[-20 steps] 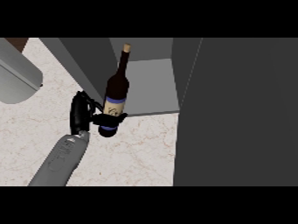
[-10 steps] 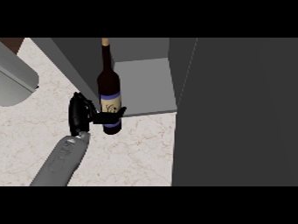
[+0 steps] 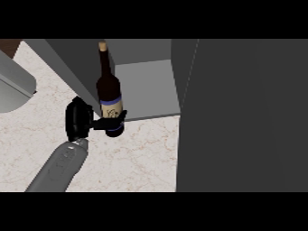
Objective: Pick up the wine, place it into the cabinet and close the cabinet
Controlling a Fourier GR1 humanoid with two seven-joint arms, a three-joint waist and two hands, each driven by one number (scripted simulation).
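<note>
We see the cabinet (image 3: 149, 85) standing open on the marbled counter (image 3: 136, 158), its dark door (image 3: 249, 117) filling the view's right side. A grey forearm (image 3: 58, 169) rises from the lower edge to the one black hand (image 3: 79, 119) we can see; which side it belongs to we cannot tell. Its fingers curl around the lower body of the wine bottle (image 3: 109, 97), which stands nearly upright at the cabinet's front edge, its neck in front of the cabinet's left inner wall.
</note>
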